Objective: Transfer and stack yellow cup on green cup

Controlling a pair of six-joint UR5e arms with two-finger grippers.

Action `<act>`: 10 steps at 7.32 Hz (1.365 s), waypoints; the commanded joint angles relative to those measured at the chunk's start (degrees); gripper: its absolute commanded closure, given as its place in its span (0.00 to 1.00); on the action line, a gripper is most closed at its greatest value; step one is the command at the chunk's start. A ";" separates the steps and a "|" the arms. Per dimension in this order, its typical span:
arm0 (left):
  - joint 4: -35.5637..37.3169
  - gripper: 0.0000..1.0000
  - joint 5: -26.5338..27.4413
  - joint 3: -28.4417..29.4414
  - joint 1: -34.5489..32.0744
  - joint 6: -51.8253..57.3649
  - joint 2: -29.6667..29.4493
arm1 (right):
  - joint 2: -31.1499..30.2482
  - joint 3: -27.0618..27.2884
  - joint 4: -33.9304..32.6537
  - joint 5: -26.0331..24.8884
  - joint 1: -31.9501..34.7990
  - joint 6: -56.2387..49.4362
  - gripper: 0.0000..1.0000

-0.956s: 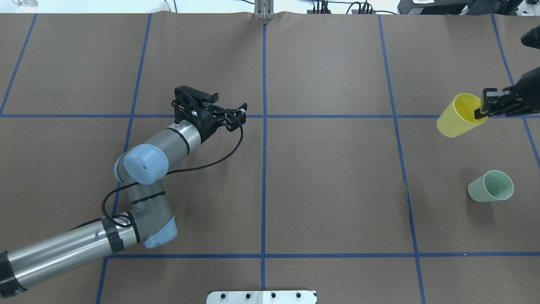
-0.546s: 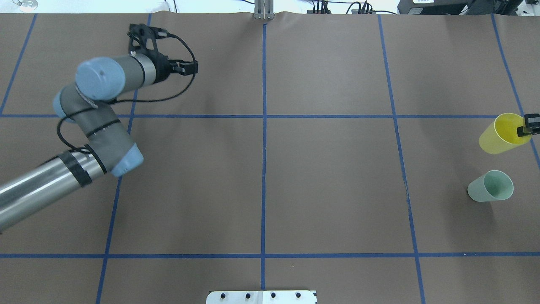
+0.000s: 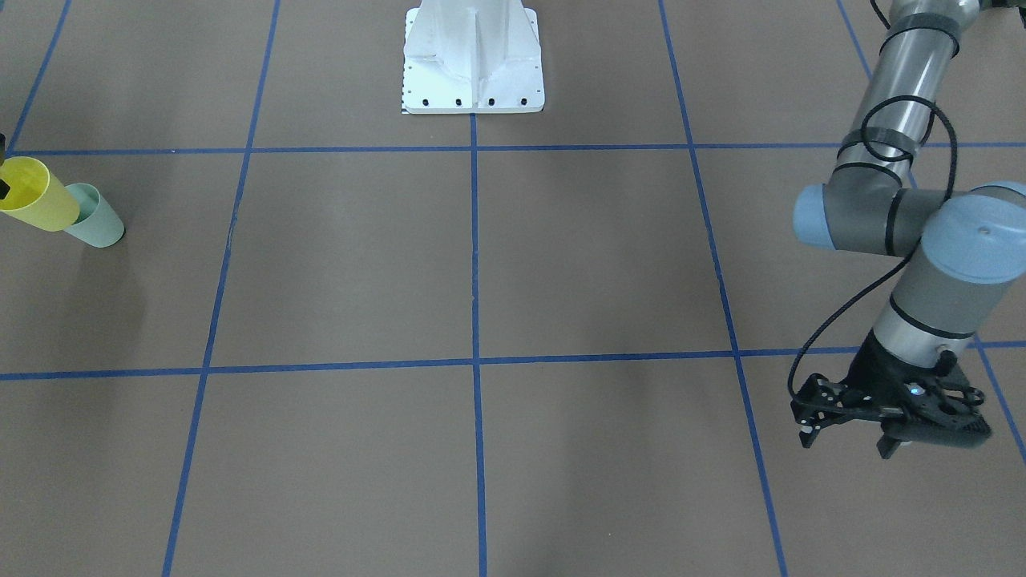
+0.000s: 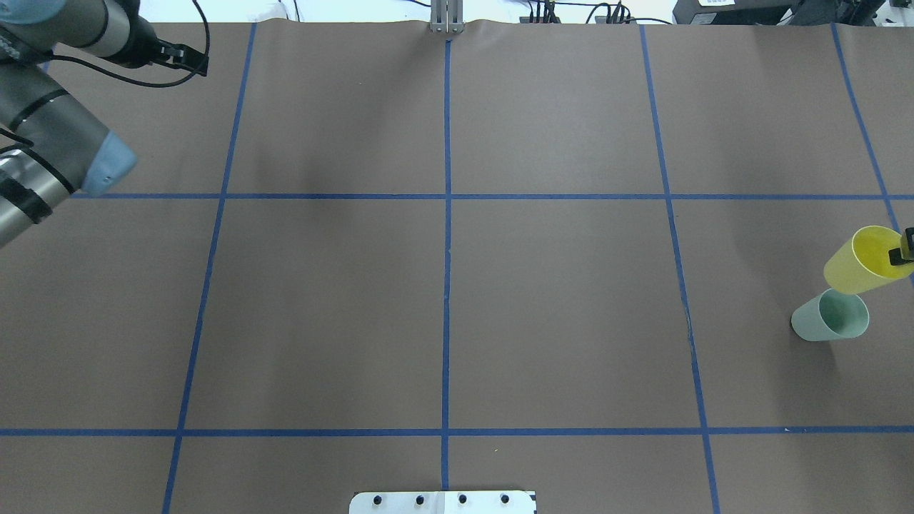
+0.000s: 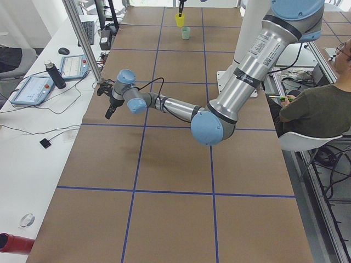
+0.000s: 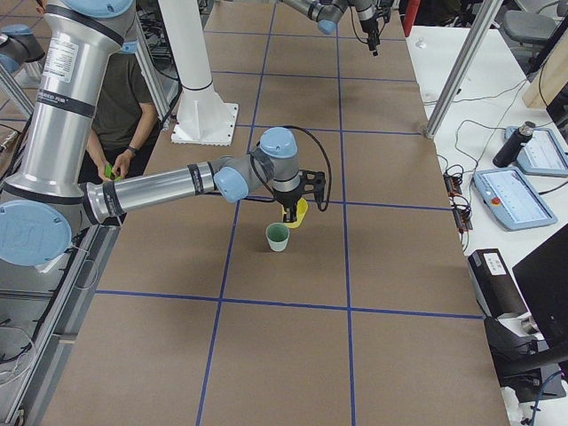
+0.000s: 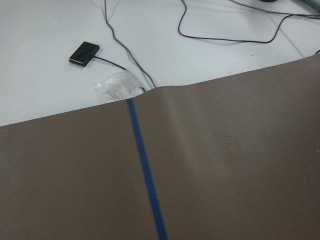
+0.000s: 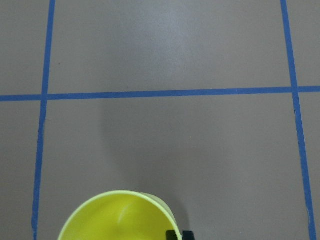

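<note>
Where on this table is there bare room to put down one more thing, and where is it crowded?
Bare: the whole middle of the table, from the base plate to the far edge, and rightwards from the left gripper. Crowded: the right end, where the right gripper holds the yellow cup close by the standing green cup.
</note>
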 commanded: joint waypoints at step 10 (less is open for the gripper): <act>0.73 0.00 -5.89 -2.70 -3.14 0.86 4.23 | -2.52 -5.32 6.26 1.19 -2.81 0.22 1.00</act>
